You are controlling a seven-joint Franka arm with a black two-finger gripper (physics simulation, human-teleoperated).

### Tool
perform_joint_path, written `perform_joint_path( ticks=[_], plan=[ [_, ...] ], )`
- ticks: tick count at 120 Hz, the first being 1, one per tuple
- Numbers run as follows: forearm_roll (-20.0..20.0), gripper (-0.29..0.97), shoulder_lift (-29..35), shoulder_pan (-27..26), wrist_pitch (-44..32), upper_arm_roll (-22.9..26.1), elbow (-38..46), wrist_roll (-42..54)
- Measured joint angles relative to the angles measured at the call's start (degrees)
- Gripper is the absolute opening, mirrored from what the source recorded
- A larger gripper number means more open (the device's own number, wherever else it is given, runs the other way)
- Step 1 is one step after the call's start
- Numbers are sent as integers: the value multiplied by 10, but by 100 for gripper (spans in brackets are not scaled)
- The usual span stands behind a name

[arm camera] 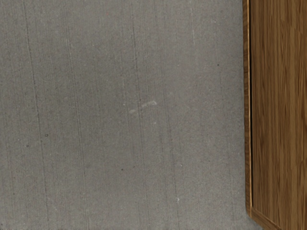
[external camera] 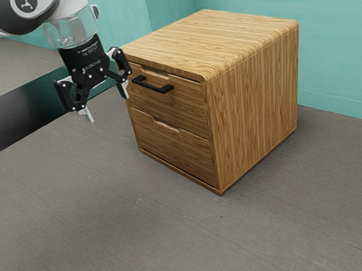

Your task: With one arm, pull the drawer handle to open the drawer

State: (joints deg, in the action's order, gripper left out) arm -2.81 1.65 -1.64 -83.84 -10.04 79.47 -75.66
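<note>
A wooden cabinet (external camera: 231,83) stands on the grey floor with two drawers in its front face. The upper drawer (external camera: 167,99) carries a black bar handle (external camera: 152,84) and sits flush with the front. The lower drawer (external camera: 172,141) sits flush too. My gripper (external camera: 105,103) hangs open just off the exterior view's left of the handle, fingers spread and pointing down, with nothing between them. One fingertip (external camera: 124,90) is close to the handle's left end without touching it. In the wrist view the cabinet's wooden front (arm camera: 278,110) rises beside the grey floor (arm camera: 120,115).
A black slab (external camera: 20,110) lies along the exterior view's left behind the arm. Teal walls (external camera: 335,40) stand behind the cabinet. Open grey floor (external camera: 165,231) stretches in front of the cabinet.
</note>
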Motion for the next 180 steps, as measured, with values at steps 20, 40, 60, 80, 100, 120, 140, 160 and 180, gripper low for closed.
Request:
perform_joint_path(
  ticks=[20, 40, 60, 80, 100, 120, 140, 160, 180],
  plan=[
    [0, 66, 1, 6, 0, 2, 0, -4],
    [-19, 65, 2, 12, 2, -5, -29, -11],
    [-15, 65, 9, 26, 8, 0, -120, -26],
    [-36, 65, -11, 17, -21, 4, -117, -42],
    [-42, 65, 9, -10, -85, 4, -52, -58],
    [-42, 55, 70, -19, -220, -10, 106, -72],
    [0, 49, 90, -19, -344, -41, 191, -62],
    [28, 44, 101, -144, -435, -176, 237, -24],
    [30, 41, 71, -172, -499, -192, 227, -1]
  ],
)
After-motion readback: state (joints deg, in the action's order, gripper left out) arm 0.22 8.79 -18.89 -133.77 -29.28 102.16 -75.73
